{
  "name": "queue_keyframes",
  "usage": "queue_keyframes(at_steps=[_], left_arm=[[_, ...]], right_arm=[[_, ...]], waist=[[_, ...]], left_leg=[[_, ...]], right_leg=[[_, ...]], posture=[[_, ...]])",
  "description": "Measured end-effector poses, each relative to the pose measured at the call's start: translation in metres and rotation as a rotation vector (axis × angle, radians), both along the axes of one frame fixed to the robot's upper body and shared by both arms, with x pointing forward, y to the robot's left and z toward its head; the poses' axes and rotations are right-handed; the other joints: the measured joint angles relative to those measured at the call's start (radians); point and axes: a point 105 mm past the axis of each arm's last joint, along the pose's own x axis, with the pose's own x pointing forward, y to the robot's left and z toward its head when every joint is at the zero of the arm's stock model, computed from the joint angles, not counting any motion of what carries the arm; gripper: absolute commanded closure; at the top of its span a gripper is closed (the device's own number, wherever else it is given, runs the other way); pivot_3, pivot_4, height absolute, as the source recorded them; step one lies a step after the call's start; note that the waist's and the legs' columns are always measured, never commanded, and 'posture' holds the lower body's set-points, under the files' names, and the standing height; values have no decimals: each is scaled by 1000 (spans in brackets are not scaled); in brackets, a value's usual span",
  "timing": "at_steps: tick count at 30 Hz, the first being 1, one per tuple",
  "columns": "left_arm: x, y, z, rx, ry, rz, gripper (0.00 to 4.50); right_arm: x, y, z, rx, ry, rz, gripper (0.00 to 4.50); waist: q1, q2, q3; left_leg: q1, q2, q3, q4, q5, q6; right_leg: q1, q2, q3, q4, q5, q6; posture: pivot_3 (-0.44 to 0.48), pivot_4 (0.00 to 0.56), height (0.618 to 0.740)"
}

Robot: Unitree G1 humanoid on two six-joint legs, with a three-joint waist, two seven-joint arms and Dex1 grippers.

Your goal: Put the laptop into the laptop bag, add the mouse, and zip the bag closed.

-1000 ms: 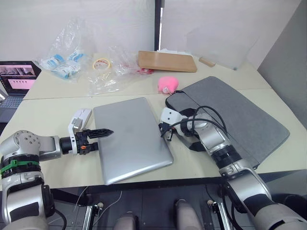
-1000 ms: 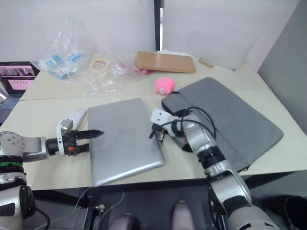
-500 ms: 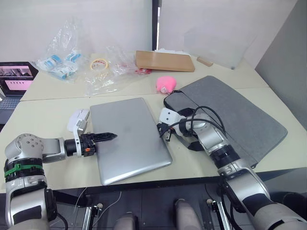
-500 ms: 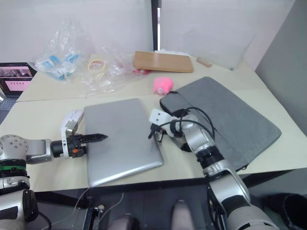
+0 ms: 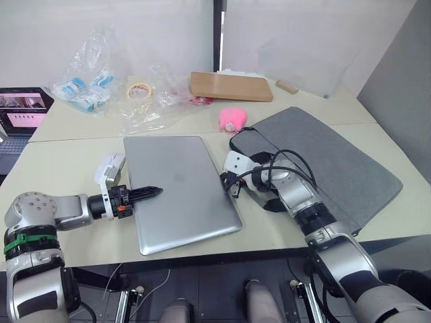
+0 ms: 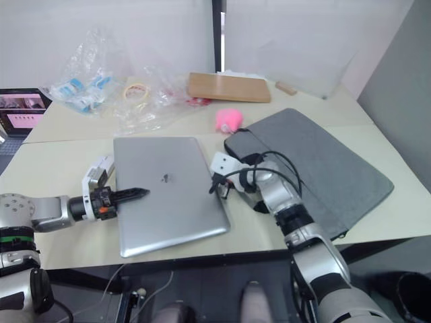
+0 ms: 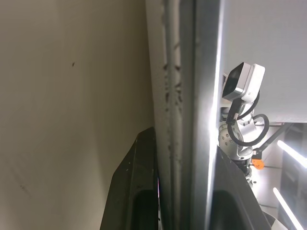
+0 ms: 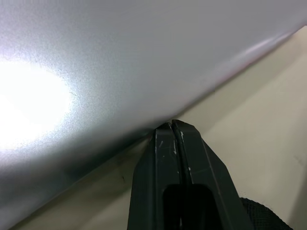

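Note:
The silver laptop (image 5: 178,192) lies closed and tilted on the table between my two grippers. My left gripper (image 5: 151,192) is shut on its left edge, and in the left wrist view one black finger (image 7: 139,182) sits on each side of that edge (image 7: 192,96). My right gripper (image 5: 226,180) is shut, its tips touching the laptop's right edge (image 8: 120,62). The white mouse (image 5: 113,162) rests just left of the laptop, behind my left wrist. The grey laptop bag (image 5: 337,161) lies flat to the right, under my right forearm.
A pink fuzzy object (image 5: 233,118) sits by the bag's far corner. Behind it lie a wooden board (image 5: 232,86), a tape roll (image 5: 139,89) and clear plastic bags (image 5: 87,74). A small dark laptop (image 5: 23,111) stands at the far left. The table's front edge (image 5: 222,252) is close.
My left gripper has closed onto the laptop's left edge. The laptop has tilted, its left edge lifted a little while its right edge stayed in place. The right arm stayed put.

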Motion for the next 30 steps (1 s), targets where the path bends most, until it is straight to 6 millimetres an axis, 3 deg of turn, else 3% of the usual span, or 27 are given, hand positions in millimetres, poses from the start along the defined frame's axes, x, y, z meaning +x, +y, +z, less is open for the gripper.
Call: queue_keyframes(at_steps=[6, 10, 13, 17, 20, 22, 24, 27, 30], left_arm=[[-7, 3, 6, 2, -2, -6, 4179], [-10, 6, 16, 20, -16, -11, 4179], [-21, 7, 18, 18, -23, -31, 4179], [-32, -1, 15, 7, -18, -62, 4179], [-39, -9, 12, 12, -42, -61, 4179], [-46, -13, 10, 9, -63, -51, 4179], [-50, -19, 10, 9, -88, -49, 4179], [-52, -32, 15, -5, -153, -55, 4179], [-50, -32, 19, -1, -180, -41, 4179]], right_arm=[[5, -4, 7, 64, -5, -45, 4500], [19, -31, 34, 144, -54, -156, 4500], [20, -56, 72, 247, -103, -213, 3625], [12, -80, 97, 264, -145, -238, 2296], [-5, -106, 90, 188, -149, -277, 1287], [-19, -135, 78, 110, -118, -341, 627], [-28, -143, 75, 82, -108, -370, 8], [-40, -138, 78, 53, -140, -360, 8], [-53, -140, 65, 22, -110, -365, 8]], waist=[[3, 0, 0], [6, 0, 1], [9, 0, 1], [10, 0, 1], [18, 0, 1], [34, 0, 1], [36, 0, 1], [41, -1, 2], [53, -1, 2]], left_leg=[[-2, 0, 0, -1, 0, -3], [-8, -1, 0, -1, 0, -4], [-11, -1, 0, -2, 1, -4], [-11, -2, 0, -2, 0, -4], [-11, -2, 0, -3, 0, -4], [-12, -3, 2, -3, 0, -4], [-11, -3, 4, -2, 0, -4], [-10, -3, 4, -1, 0, -4], [-9, -4, 5, 0, -1, -4]], right_leg=[[-3, 0, 0, -1, 0, 0], [-10, -1, 1, -1, 0, 0], [-16, -1, 2, 0, 0, 0], [-16, -1, 3, -1, 0, 0], [-17, -1, 3, -1, 0, 0], [-17, -1, 5, -1, 0, 0], [-17, -1, 7, -1, 0, 0], [-16, -1, 9, 0, 1, -1], [-14, -1, 9, 0, 1, -1]], posture=[[0, 150, 740], [0, 150, 740], [0, 150, 740], [0, 150, 740], [0, 150, 740], [0, 150, 740], [0, 150, 740], [0, 150, 740], [0, 150, 740]])
